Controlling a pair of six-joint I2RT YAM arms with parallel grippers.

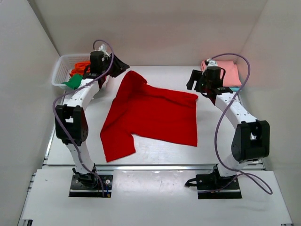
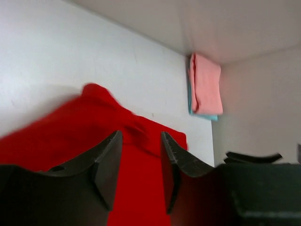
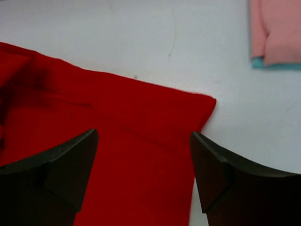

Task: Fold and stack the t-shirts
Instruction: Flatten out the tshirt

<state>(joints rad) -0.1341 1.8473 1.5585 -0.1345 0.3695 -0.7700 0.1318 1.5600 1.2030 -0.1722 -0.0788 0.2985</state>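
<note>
A bright red t-shirt [image 1: 150, 115] lies spread and a little rumpled on the middle of the table. It also shows in the left wrist view [image 2: 141, 188] and the right wrist view [image 3: 117, 127]. My left gripper [image 1: 123, 68] hovers open and empty over its far left corner [image 2: 141, 141]. My right gripper [image 1: 193, 84] is wide open and empty above the shirt's far right corner [image 3: 143, 136]. A folded salmon pink shirt [image 1: 228, 73] lies on a folded light blue one [image 3: 277, 65] at the far right. Orange [image 1: 81, 66] and green [image 1: 74, 81] shirts lie in the basket.
The white lattice basket [image 1: 60, 70] stands at the far left corner, next to my left arm. White walls enclose the table on three sides. Bare white tabletop [image 1: 160, 153] shows in front of the red shirt.
</note>
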